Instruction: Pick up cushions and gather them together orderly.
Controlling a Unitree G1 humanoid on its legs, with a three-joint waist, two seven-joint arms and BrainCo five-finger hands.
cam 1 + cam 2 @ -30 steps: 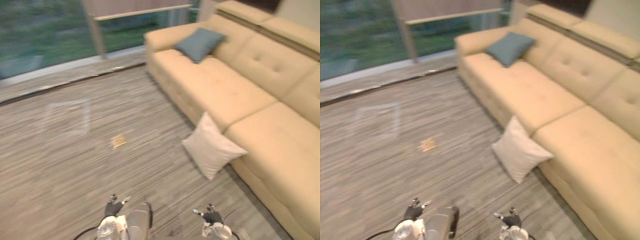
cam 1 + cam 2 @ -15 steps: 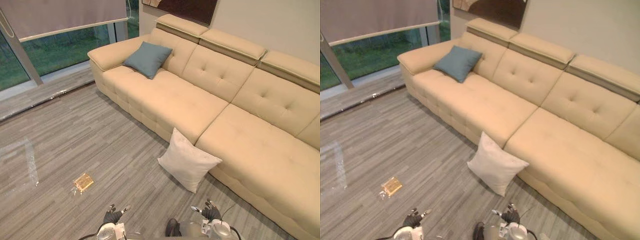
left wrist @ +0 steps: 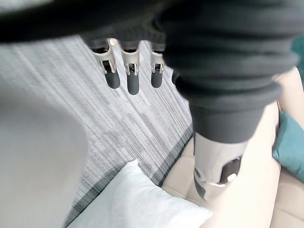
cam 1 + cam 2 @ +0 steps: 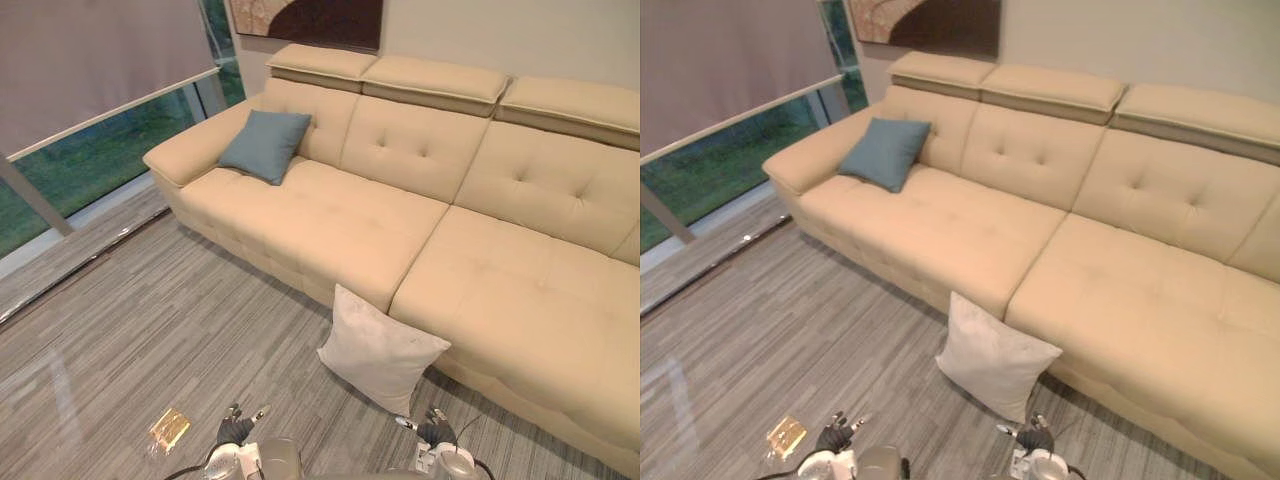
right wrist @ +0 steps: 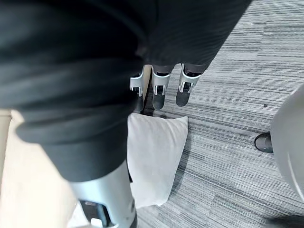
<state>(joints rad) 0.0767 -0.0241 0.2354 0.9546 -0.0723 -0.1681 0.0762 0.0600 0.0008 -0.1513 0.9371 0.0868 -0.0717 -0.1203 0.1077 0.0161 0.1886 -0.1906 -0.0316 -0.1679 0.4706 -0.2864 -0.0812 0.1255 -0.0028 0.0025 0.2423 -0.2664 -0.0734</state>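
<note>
Here, in the left eye view, a long beige sofa runs from the upper left to the right edge of the frame. A blue cushion leans against its backrest near the armrest at upper left. A white cushion stands on the grey floor at lower centre, propped against the sofa's front. The two cushions are well apart. A small gold plate lies on the floor at lower left. A grey blind fills the upper left corner and a dark picture hangs on the wall at the top. The left hand sits at the bottom edge, left of centre. The right hand sits at the bottom edge, just below the white cushion's lower corner, and neither touches a cushion. The right eye view gives the same layout, with the white cushion at lower centre and the blue one at upper left. In the left wrist view the fingers hang straight and slack, holding nothing; past them are the floor, the white cushion against the sofa, and the blue cushion farther along the seat. In the right wrist view the fingers are likewise straight and empty, with the white cushion just past their tips, standing on the floor beside the sofa.
</note>
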